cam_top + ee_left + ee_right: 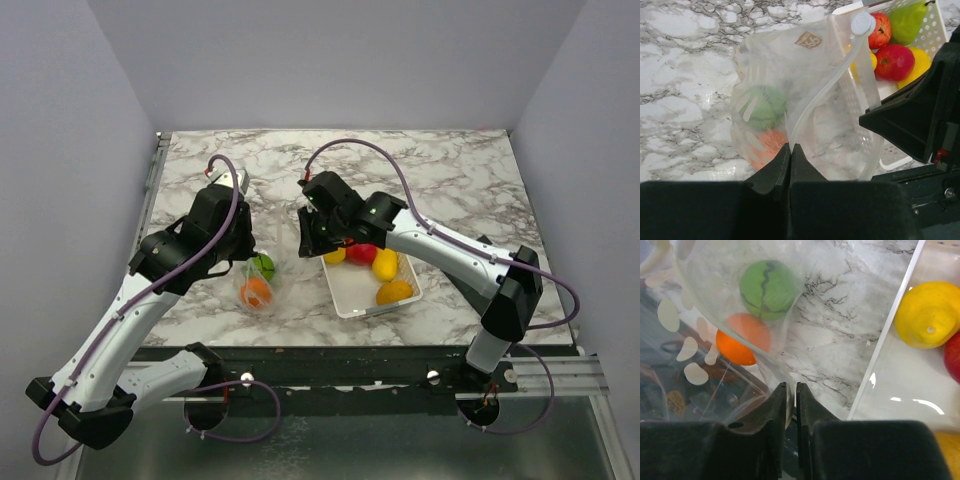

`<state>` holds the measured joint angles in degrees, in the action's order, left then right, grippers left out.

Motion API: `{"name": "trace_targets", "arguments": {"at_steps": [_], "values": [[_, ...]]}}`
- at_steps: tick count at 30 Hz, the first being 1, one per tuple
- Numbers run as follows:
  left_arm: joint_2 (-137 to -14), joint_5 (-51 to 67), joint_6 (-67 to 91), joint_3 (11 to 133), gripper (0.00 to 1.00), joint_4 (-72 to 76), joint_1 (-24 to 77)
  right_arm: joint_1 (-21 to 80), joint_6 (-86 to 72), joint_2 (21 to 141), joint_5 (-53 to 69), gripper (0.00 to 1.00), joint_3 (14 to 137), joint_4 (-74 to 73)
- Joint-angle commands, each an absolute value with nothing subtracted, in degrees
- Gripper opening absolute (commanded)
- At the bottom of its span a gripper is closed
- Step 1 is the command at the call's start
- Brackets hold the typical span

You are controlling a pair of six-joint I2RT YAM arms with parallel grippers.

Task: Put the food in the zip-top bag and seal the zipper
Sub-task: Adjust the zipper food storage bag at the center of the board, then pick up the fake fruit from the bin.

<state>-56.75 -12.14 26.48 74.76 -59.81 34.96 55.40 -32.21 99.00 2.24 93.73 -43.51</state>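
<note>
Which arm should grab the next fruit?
Probably the right: right gripper hangs at the basket's edge, while left gripper pinches the zip-top bag farther away. The right gripper is opening.

White marble-patterned tabletop (450, 170), grey-black veining, glossy, spans the work area. The same tabletop (685, 75) shows in the left wrist view and again, tabletop (840, 325), in the right wrist view. White rectangular plastic basket (352, 296) with slotted walls sits right of centre, toward the near edge, slightly skewed to it. Basket floor (890, 390) is smooth with glare streaks; a slotted basket wall (935, 30) shows in the left wrist view. Plain pale grey walls (330, 60) close in three sides. Metal rail (152, 180) runs along the table's left edge. Black strip (350, 352) borders the near edge, with a grey metal shelf (400, 440) below.
</note>
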Motion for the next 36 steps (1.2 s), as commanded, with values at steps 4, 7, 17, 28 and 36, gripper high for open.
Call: {"name": "trace_targets", "arguments": {"at_steps": [4,7,17,28,36], "values": [[-56.9,-15.61,25.69,71.28,0.0,-57.85,35.05,55.37,-32.63,98.69,2.11,0.3,93.91,-41.69],[-57.19,-15.64,25.54,70.78,0.0,-57.36,35.06,55.37,-32.61,98.16,1.16,0.39,94.45,-42.46],[-58.45,-15.48,25.15,71.07,0.0,-56.79,35.08,55.29,-32.43,92.1,-10.75,0.53,95.35,-47.25],[-59.39,-17.89,24.11,72.89,0.0,-57.58,35.07,50.36,-33.21,86.55,-16.19,0.58,88.71,-46.88],[-60.32,-22.97,22.33,77.17,0.0,-60.67,35.05,47.46,-34.19,89.54,-13.75,0.61,85.45,-43.77]]}}
